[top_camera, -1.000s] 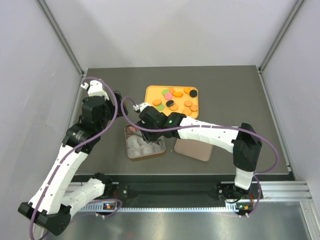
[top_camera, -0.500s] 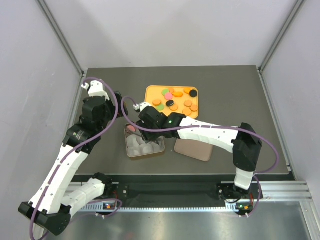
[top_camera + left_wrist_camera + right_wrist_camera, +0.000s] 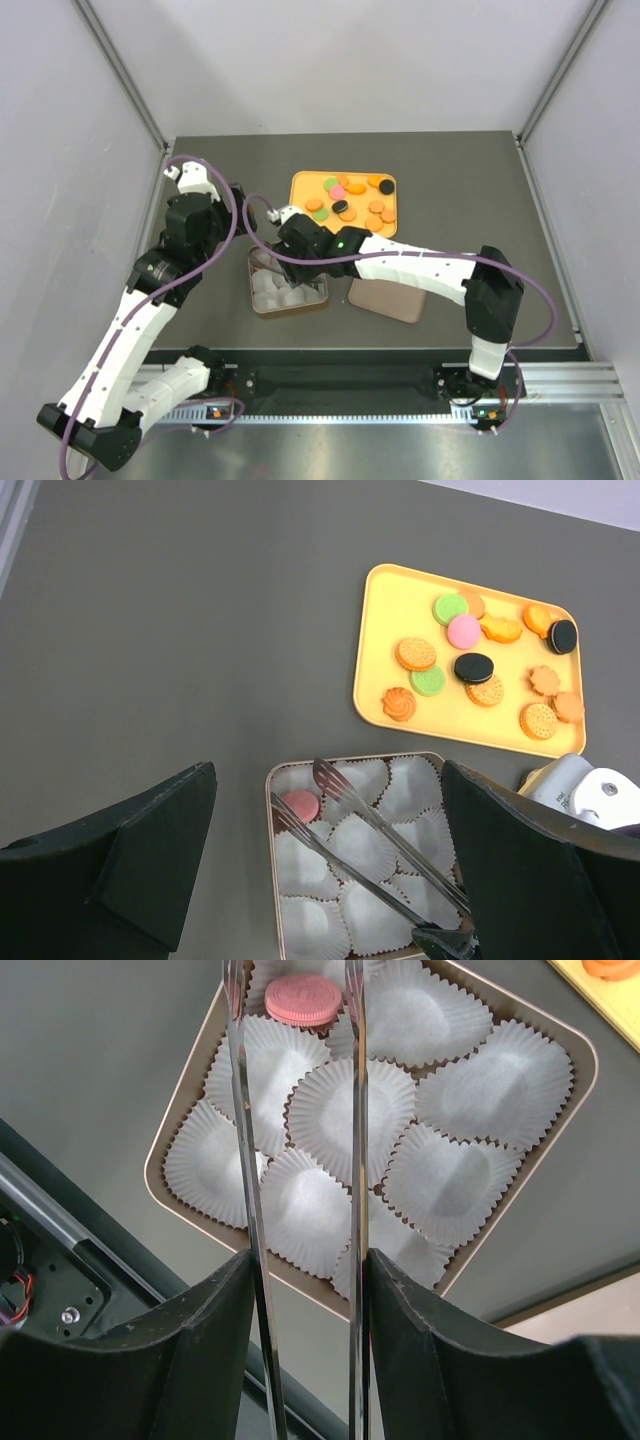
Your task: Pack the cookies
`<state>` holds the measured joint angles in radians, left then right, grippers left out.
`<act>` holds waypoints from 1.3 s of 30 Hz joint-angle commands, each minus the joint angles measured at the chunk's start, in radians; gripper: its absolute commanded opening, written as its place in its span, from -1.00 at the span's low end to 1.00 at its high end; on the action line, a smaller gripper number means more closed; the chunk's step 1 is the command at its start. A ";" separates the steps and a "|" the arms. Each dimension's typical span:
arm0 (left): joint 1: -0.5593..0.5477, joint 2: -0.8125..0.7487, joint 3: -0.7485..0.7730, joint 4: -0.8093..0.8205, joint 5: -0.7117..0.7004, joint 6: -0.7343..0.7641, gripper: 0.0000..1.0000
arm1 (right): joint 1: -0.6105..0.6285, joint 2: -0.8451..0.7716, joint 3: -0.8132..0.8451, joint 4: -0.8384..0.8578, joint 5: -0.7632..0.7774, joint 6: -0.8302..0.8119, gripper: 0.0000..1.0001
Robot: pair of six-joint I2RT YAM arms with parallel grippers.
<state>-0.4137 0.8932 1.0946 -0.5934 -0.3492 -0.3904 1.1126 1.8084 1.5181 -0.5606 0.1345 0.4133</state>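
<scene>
**A:** What is the right gripper [image 3: 307, 1265] doing?

**B:** Its two fingers press against the outer sides of a pair of metal tongs [image 3: 356, 1110], one finger on each arm. The arms run straight ahead of it, apart and nearly parallel.

**A:** And what lies under them?

**B:** A brown tin [image 3: 588, 1060] filled with white paper cups [image 3: 450, 1090], directly below and ahead of the gripper. One pink cookie [image 3: 303, 1000] sits in the cup at the tin's far corner, out by the tong tips and between the two arms. I cannot tell whether the metal touches it.

**A:** Where are the rest of the cookies [image 3: 463, 631]?

**B:** They are on a yellow-orange tray [image 3: 375, 650], past the tin and off to the right gripper's right. Most are orange, with a couple each of green and black and one more pink. None of them is near the tongs.

**A:** The left gripper [image 3: 328, 770]?

**B:** It is spread wide with nothing between its fingers, hanging above the dark table [image 3: 150, 630]. From its wrist camera the tin lies just ahead between its fingers. The tray lies farther ahead and to its right.
</scene>
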 commanded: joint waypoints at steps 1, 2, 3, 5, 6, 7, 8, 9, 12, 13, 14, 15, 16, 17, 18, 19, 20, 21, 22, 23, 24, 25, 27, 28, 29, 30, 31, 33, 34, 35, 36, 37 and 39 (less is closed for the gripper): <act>0.004 0.000 -0.004 0.046 0.010 0.008 0.98 | 0.015 -0.018 0.007 0.050 0.020 0.010 -0.07; 0.006 0.000 -0.004 0.046 0.009 0.008 0.98 | 0.015 -0.021 0.007 0.050 0.019 0.009 -0.07; 0.006 0.001 -0.004 0.047 0.009 0.010 0.98 | 0.015 -0.027 0.008 0.050 0.017 0.007 -0.07; 0.006 0.003 -0.002 0.049 0.009 0.010 0.98 | 0.015 -0.076 0.008 0.039 0.022 0.001 -0.07; 0.006 0.003 -0.002 0.049 0.009 0.010 0.98 | 0.013 -0.077 0.008 0.036 0.022 -0.001 -0.08; 0.006 0.004 -0.001 0.049 0.010 0.010 0.98 | 0.012 -0.110 0.007 0.030 0.025 -0.005 -0.07; 0.006 0.007 -0.001 0.050 0.012 0.010 0.98 | 0.010 -0.128 0.005 0.024 0.027 -0.007 -0.07; 0.006 0.007 0.001 0.050 0.013 0.012 0.98 | 0.007 -0.144 0.005 0.012 0.031 -0.010 -0.07; 0.007 0.012 0.005 0.055 0.019 0.012 0.98 | -0.011 -0.236 -0.016 -0.007 0.050 -0.011 -0.07; 0.006 0.013 0.005 0.058 0.019 0.010 0.98 | -0.019 -0.251 -0.024 -0.013 0.056 -0.013 -0.07; 0.006 0.015 0.007 0.060 0.021 0.010 0.98 | -0.028 -0.268 -0.039 -0.019 0.060 -0.014 -0.07; 0.006 0.015 0.008 0.061 0.024 0.010 0.98 | -0.054 -0.283 -0.048 -0.024 0.069 -0.019 -0.07; 0.006 0.018 0.008 0.063 0.026 0.010 0.98 | -0.072 -0.308 -0.061 -0.031 0.074 -0.021 -0.07; 0.006 0.019 0.010 0.066 0.030 0.010 0.98 | -0.091 -0.320 -0.085 -0.035 0.074 -0.024 -0.07; 0.006 0.019 0.008 0.066 0.032 0.008 0.98 | -0.129 -0.342 -0.099 -0.038 0.076 -0.031 -0.07; 0.006 0.023 0.008 0.066 0.033 0.008 0.98 | -0.149 -0.354 -0.113 -0.045 0.076 -0.033 -0.07; 0.006 0.023 0.007 0.066 0.033 0.008 0.98 | -0.167 -0.365 -0.139 -0.050 0.080 -0.037 -0.07; 0.006 0.023 0.007 0.067 0.033 0.010 0.98 | -0.187 -0.376 -0.151 -0.055 0.082 -0.045 -0.07; 0.006 0.024 0.004 0.067 0.033 0.010 0.98 | -0.229 -0.398 -0.166 -0.056 0.083 -0.050 -0.07; 0.006 0.024 0.004 0.067 0.032 0.010 0.98 | -0.252 -0.409 -0.195 -0.064 0.082 -0.060 -0.07; 0.006 0.024 0.002 0.067 0.032 0.010 0.98 | -0.290 -0.429 -0.211 -0.067 0.089 -0.062 -0.07; 0.007 0.024 -0.001 0.067 0.032 0.008 0.98 | -0.310 -0.440 -0.242 -0.071 0.094 -0.067 -0.07; 0.007 0.024 -0.007 0.070 0.036 0.005 0.98 | -0.358 -0.463 -0.278 -0.078 0.115 -0.070 -0.07; 0.007 0.023 -0.007 0.070 0.038 0.005 0.98 | -0.372 -0.469 -0.312 -0.079 0.123 -0.071 -0.07; 0.007 0.023 -0.015 0.072 0.041 0.005 0.98 | -0.384 -0.474 -0.331 -0.079 0.126 -0.073 -0.07; 0.007 0.021 -0.016 0.076 0.042 0.004 0.98 | -0.404 -0.483 -0.346 -0.079 0.132 -0.071 -0.08; 0.007 0.021 -0.021 0.076 0.042 0.004 0.98 | -0.411 -0.489 -0.373 -0.079 0.132 -0.070 -0.09; 0.007 0.021 -0.025 0.079 0.044 0.004 0.98 | -0.425 -0.503 -0.397 -0.075 0.135 -0.067 -0.08; 0.007 0.021 -0.027 0.081 0.044 0.005 0.98 | -0.428 -0.503 -0.415 -0.073 0.136 -0.064 -0.08; 0.007 0.020 -0.030 0.080 0.044 0.004 0.98 | -0.434 -0.504 -0.420 -0.071 0.137 -0.064 -0.09; 0.007 0.023 -0.030 0.081 0.045 0.004 0.98 | -0.433 -0.505 -0.426 -0.071 0.136 -0.062 -0.09; 0.007 0.023 -0.030 0.081 0.047 0.004 0.98 | -0.435 -0.505 -0.433 -0.071 0.137 -0.061 -0.09; 0.007 0.021 -0.033 0.083 0.047 0.004 0.98 | -0.439 -0.501 -0.447 -0.070 0.146 -0.057 -0.09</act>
<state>-0.4129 0.9192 1.0706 -0.5755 -0.3073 -0.3908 0.6895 1.3434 1.0775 -0.6540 0.2508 0.3592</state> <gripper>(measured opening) 0.991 0.460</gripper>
